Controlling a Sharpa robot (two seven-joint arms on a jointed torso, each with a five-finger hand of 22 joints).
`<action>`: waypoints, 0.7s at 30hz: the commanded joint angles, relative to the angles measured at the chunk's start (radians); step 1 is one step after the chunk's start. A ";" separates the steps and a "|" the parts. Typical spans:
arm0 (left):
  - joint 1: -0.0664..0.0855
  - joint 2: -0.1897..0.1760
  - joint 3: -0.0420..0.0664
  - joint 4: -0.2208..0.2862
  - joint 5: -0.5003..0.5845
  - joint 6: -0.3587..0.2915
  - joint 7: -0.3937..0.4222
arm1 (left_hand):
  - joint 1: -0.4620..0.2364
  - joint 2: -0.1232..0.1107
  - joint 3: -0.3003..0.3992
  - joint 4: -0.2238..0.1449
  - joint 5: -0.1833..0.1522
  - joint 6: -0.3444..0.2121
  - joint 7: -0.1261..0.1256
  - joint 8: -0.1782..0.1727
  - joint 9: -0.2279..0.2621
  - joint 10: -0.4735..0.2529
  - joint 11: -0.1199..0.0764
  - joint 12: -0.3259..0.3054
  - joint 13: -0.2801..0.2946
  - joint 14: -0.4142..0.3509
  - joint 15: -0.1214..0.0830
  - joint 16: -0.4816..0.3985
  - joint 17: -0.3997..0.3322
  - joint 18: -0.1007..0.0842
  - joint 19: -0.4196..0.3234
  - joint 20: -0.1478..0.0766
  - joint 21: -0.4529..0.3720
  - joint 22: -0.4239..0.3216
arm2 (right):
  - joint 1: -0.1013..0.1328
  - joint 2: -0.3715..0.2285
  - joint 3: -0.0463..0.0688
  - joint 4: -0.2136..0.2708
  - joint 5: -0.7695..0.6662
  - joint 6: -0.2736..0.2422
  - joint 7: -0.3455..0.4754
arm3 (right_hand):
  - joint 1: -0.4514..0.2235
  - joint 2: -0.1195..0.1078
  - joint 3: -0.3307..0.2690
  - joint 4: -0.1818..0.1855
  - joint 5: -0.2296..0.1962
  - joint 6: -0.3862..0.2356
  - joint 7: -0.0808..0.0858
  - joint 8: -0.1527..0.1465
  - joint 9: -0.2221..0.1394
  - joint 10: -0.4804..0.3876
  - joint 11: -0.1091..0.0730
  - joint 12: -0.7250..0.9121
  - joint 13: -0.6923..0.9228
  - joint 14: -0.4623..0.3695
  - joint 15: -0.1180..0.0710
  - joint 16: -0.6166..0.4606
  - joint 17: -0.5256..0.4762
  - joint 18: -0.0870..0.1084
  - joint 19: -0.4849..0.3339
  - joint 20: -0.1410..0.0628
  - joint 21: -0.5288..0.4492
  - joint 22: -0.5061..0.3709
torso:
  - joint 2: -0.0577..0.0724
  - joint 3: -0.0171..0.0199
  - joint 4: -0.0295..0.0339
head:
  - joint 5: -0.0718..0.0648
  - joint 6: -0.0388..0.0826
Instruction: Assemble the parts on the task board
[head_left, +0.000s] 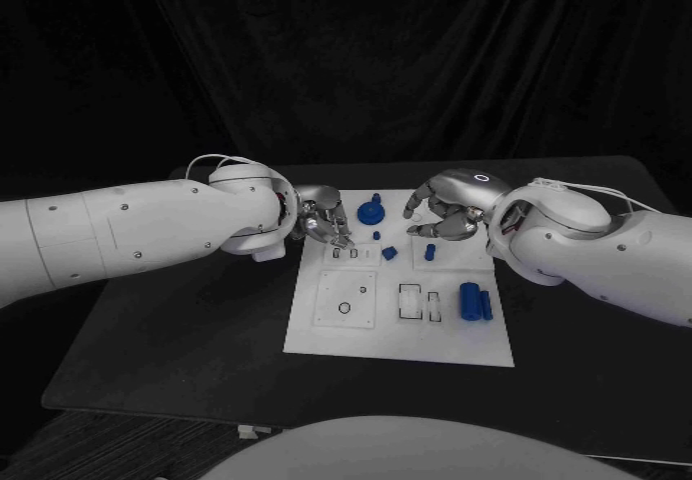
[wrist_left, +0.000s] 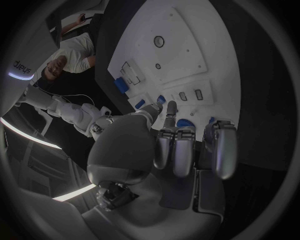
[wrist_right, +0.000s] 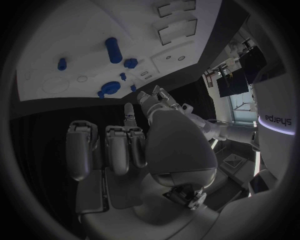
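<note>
The white task board (head_left: 397, 330) lies mid-table. My left hand (head_left: 323, 226) hovers over its far left corner, fingertips (head_left: 343, 243) just above two small slots (head_left: 346, 254). In the left wrist view its fingers (wrist_left: 181, 150) curl inward and a bit of blue (wrist_left: 184, 122) shows past them; whether it is held is unclear. My right hand (head_left: 444, 216) hangs over the far right part, fingers (wrist_right: 119, 147) curled with nothing seen in them. A blue round part (head_left: 371, 212) stands between the hands. Small blue parts (head_left: 389, 253) (head_left: 430, 252) lie below it.
A blue cylinder (head_left: 469, 300) and a thinner blue piece (head_left: 486, 305) lie at the board's right edge beside rectangular recesses (head_left: 414, 301). A plate with a round hole (head_left: 345, 306) sits on the board's left. Black table (head_left: 173, 340) surrounds the board.
</note>
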 joint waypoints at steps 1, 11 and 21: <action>0.005 -0.020 0.000 0.020 0.064 -0.012 0.008 | 0.012 0.000 -0.011 -0.004 0.015 0.008 -0.009 0.040 0.022 0.105 -0.011 0.003 0.263 0.104 -0.013 0.003 0.263 0.016 0.027 -0.014 -0.001 0.215 | -0.003 0.021 0.001 -0.018 -0.079 0.053 -0.005 | 0.001 -0.003 -0.006 0.003 0.008 0.004 -0.006 -0.007 -0.003 0.074 -0.009 0.001 0.198 0.092 -0.007 0.004 0.211 0.008 0.061 -0.007 0.002 0.232 | 0.004 -0.0033 0.0021 | -0.003 0.000; 0.013 -0.051 0.000 0.033 0.131 0.017 -0.026 | -0.023 -0.033 0.046 0.050 0.380 -0.123 -0.049 0.399 0.324 0.105 -0.047 0.003 0.263 0.104 -0.044 0.003 0.263 0.015 0.028 -0.045 0.005 0.216 | -0.017 0.076 0.001 -0.055 -0.106 0.124 -0.014 | 0.018 -0.011 -0.009 0.003 0.088 0.024 -0.006 -0.024 -0.016 0.076 -0.010 0.003 0.202 0.093 -0.008 0.007 0.217 0.007 0.063 -0.010 0.005 0.233 | 0.004 -0.0051 0.0040 | -0.009 0.000; 0.017 -0.066 0.000 0.032 0.188 0.020 0.012 | 0.066 -0.008 0.278 -0.045 0.213 -0.119 -0.001 0.218 0.176 0.105 -0.010 0.003 0.263 0.104 -0.017 0.003 0.263 0.013 0.029 -0.026 0.012 0.217 | -0.029 0.113 0.001 -0.086 -0.146 0.181 -0.037 | 0.011 -0.017 -0.022 0.012 0.054 0.033 -0.011 -0.031 -0.019 0.077 -0.013 0.003 0.201 0.095 -0.011 0.011 0.226 0.005 0.068 -0.011 0.014 0.236 | 0.002 -0.0070 0.0007 | -0.001 0.000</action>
